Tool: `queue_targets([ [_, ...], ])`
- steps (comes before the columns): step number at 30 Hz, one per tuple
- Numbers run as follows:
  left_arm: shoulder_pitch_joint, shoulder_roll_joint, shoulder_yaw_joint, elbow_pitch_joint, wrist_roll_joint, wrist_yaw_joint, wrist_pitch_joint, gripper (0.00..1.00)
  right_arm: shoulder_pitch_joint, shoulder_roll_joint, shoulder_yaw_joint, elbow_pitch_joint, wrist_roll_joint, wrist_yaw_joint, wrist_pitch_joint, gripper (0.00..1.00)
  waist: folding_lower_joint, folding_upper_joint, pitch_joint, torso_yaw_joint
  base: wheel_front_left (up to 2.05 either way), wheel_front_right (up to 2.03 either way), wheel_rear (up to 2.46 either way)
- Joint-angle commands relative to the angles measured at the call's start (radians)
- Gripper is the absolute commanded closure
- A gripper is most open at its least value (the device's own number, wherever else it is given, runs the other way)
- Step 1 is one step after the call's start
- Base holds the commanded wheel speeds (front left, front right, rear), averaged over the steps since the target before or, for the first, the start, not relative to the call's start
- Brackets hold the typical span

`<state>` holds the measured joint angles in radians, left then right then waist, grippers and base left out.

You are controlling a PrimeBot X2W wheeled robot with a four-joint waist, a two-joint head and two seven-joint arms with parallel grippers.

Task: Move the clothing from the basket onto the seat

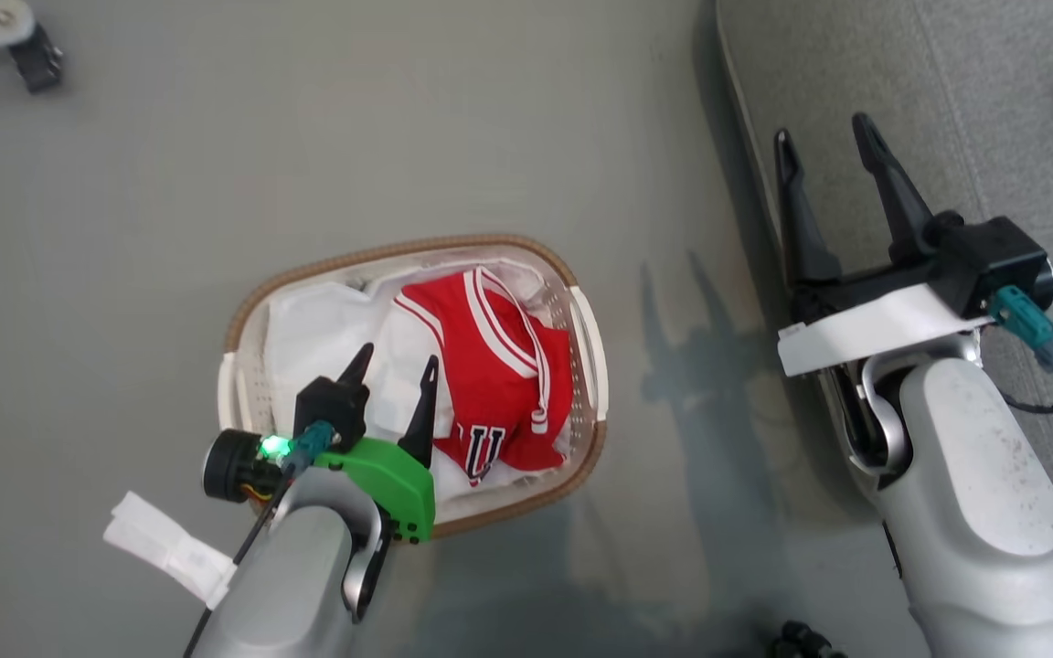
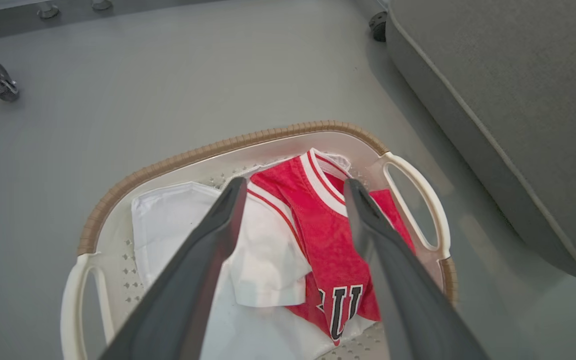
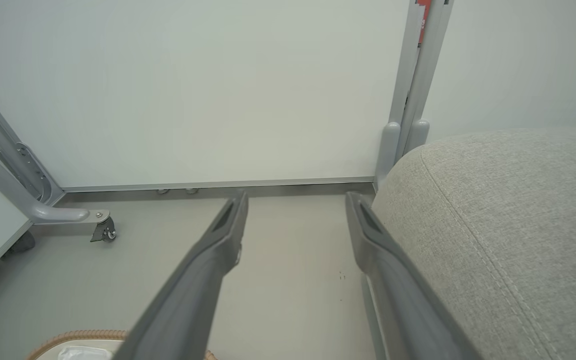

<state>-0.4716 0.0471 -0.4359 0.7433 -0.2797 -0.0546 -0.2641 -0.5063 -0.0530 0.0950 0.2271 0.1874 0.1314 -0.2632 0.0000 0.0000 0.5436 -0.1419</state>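
The left gripper (image 1: 398, 355) is hovering open, empty, over the basket (image 1: 417, 249); the clothing (image 1: 490, 366) beneath it is looking soft and light, best pinched at its striped collar

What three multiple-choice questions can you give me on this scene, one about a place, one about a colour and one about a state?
1. Where does the red jersey lie?
A) on a shelf
B) in the basket
C) on a table

2. What colour is the basket's rim?
A) brown
B) black
C) blue

3. How is the left gripper?
A) shut on the jersey
B) open, holding nothing
C) shut on nothing

Answers:
1 B, the white basket walls surround the jersey.
2 A, the woven band around the top is brown.
3 B, its two fingers stand apart and grip nothing.
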Motion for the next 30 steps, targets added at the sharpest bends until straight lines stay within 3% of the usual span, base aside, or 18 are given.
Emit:
queue_targets([
  [1,-0.035,0.007,-0.008,0.023,-0.005,-0.008,-0.001,0.0,-0.023,-0.001,0.004,-0.011,0.009,-0.001,-0.002,0.0,0.0,0.0,0.126,-0.055,0.0,0.0,0.0],
  [16,-0.277,0.008,-0.073,0.37,-0.114,-0.069,0.008,0.0,-0.111,0.001,0.084,-0.07,0.089,-0.001,-0.002,0.0,0.0,0.0,0.316,-0.135,0.0,0.0,0.0],
  [23,-0.346,0.007,-0.123,0.428,-0.172,-0.077,0.024,0.0,-0.13,0.001,0.09,-0.085,0.102,-0.001,-0.002,0.0,0.0,0.0,0.368,-0.149,0.0,0.0,0.0],
  [30,-0.387,0.007,-0.24,0.373,-0.266,-0.077,0.046,0.0,-0.14,0.0,0.09,-0.098,0.113,-0.001,-0.002,0.0,0.0,0.0,0.397,-0.151,0.0,0.0,0.0],
])
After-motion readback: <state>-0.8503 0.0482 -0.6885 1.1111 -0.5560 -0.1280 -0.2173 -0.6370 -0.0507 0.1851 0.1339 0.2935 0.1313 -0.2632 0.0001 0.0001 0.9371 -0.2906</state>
